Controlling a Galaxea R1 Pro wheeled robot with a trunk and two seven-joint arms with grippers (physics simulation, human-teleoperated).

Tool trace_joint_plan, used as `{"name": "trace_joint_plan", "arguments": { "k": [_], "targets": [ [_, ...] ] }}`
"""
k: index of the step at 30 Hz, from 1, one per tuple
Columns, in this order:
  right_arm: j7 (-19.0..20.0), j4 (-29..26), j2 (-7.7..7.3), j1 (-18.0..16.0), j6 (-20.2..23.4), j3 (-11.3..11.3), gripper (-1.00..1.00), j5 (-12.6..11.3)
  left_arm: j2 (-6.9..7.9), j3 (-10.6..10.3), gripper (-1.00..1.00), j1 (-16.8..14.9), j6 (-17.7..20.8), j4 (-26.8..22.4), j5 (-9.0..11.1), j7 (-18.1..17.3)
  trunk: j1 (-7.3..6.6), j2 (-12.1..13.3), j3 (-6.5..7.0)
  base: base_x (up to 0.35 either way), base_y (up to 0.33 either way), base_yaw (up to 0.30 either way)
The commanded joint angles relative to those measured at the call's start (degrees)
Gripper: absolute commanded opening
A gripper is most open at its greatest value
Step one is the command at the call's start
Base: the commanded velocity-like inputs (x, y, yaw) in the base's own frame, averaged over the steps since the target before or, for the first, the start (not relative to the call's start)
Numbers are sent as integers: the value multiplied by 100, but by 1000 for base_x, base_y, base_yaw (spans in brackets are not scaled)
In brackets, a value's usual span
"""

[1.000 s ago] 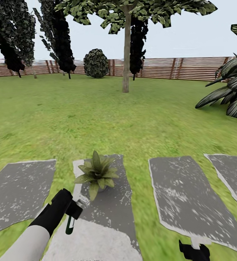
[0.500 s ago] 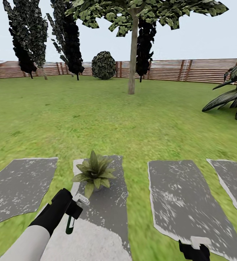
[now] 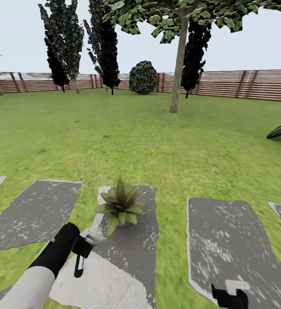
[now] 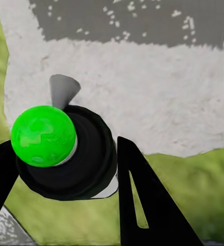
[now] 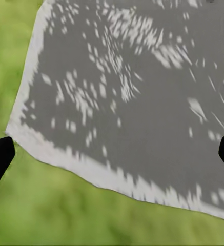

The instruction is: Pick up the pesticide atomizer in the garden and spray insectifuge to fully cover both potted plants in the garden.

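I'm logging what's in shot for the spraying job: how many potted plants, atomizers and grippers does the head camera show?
potted plant: 1
pesticide atomizer: 1
grippers: 2, the left gripper and the right gripper
Total: 4

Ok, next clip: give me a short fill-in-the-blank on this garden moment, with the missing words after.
1. The pesticide atomizer is held in the robot's ____ tool.
2. The potted plant stands on a grey stepping ____.
3. The right tool is ____, its fingertips wide apart over a stepping stone.
4. Behind the lawn runs a brown slatted ____.

Missing words: left; stone; open; fence
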Motion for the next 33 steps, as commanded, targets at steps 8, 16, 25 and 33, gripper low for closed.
{"name": "trace_joint_plan", "arguments": {
  "k": [8, 16, 25, 33],
  "targets": [
    [-26, 10, -30, -4, -18, -35, 100, 65, 126, 25, -100, 3, 29, 78, -35, -89, -1, -2, -5, 1, -1, 169],
    [-26, 25, -45, -4, -9, -30, 100, 72, 101, 13, -100, -11, 197, 77, -40, -114, -1, -2, -5, 93, -27, 3],
    [-26, 19, -36, -4, -9, -30, 100, 70, 93, 6, -100, -61, 615, 2, -15, -118, -1, -2, -5, 249, -159, 0],
    [-26, 26, -19, -4, -9, -30, 100, 70, 99, 12, -100, -64, 620, 7, -5, -118, -1, -2, -5, 89, -272, 14]
  ]
}}
